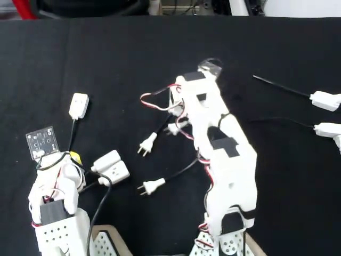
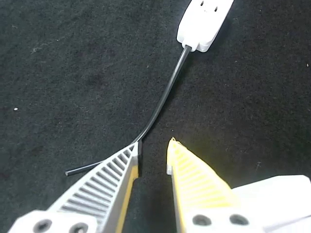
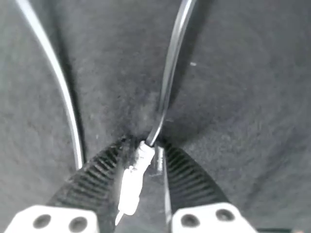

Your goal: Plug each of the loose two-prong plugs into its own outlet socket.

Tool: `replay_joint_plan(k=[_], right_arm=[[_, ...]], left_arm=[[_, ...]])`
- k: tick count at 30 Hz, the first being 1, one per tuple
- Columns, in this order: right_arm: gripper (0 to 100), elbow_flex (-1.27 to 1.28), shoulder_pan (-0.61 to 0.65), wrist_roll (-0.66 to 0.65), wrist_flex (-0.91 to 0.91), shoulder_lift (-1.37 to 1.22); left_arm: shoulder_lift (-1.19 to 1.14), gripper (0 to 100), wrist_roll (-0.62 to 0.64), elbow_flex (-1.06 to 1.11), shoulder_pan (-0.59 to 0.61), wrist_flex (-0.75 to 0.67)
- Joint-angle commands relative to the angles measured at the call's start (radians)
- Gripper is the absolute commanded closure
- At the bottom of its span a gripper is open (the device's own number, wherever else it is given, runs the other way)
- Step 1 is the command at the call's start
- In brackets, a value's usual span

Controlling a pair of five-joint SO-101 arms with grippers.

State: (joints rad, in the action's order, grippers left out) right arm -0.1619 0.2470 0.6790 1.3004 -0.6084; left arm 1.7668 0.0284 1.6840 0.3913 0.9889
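Your right gripper point(image 3: 144, 147) is pinching a white plug point(image 3: 132, 180) tight between its fingers. Your left gripper point(image 2: 153, 144) sits slightly spread, one fingertip touching the black cord point(image 2: 165, 97) that runs to a socket point(image 2: 203, 20) just ahead. Two loose plugs point(image 1: 147, 144) point(image 1: 153, 186) lie between the arms.

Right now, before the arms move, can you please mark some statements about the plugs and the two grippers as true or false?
1. The right gripper is shut on a white plug. True.
2. The left gripper is clamped on the black cable. False: it is open over the cable.
3. A near plug and a far plug lie loose on the cloth. True.
4. The cloth is white. False: it is black.
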Motion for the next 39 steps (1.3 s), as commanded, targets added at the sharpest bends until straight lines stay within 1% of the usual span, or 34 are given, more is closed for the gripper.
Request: replay_joint_plan(k=[1, 3, 5, 7, 10, 12, 16, 18, 26, 29, 39], right_arm=[[98.7, -0.157, -0.014, -0.334, 0.11, 0.004], [96.9, -0.217, -0.043, -0.525, 0.167, -0.001], [95.9, -0.24, -0.064, -0.694, 0.167, -0.001], [96.0, -0.231, -0.064, -0.804, 0.123, -0.002], [95.6, -0.191, -0.041, -0.901, 0.068, -0.013], [94.0, -0.186, -0.025, -0.924, 0.064, -0.031], [84.5, -0.199, -0.031, -0.922, 0.087, -0.045], [82.3, -0.223, -0.031, -0.925, 0.129, -0.045], [82.2, -0.326, -0.032, -0.945, 0.316, -0.047], [82.2, -0.318, -0.032, -1.005, 0.324, -0.053], [83.1, -0.377, -0.023, -1.007, 0.324, -0.191]], left_arm=[[0.005, 89, 0.005, 0.019, -0.002, 0.002], [0.005, 89, 0.005, 0.019, -0.002, 0.002], [0.005, 89, 0.005, 0.019, -0.002, 0.002], [0.005, 89, 0.005, 0.019, -0.002, 0.002], [0.005, 89, 0.005, 0.019, -0.002, 0.002], [0.005, 89, 0.005, 0.019, -0.002, 0.002], [0.005, 89, 0.005, 0.019, -0.002, 0.002], [0.005, 89, 0.005, 0.019, -0.002, 0.002], [0.005, 89, 0.005, 0.019, -0.002, 0.002], [0.005, 89, 0.005, 0.019, -0.002, 0.002], [0.005, 89, 0.005, 0.019, -0.002, 0.002]])
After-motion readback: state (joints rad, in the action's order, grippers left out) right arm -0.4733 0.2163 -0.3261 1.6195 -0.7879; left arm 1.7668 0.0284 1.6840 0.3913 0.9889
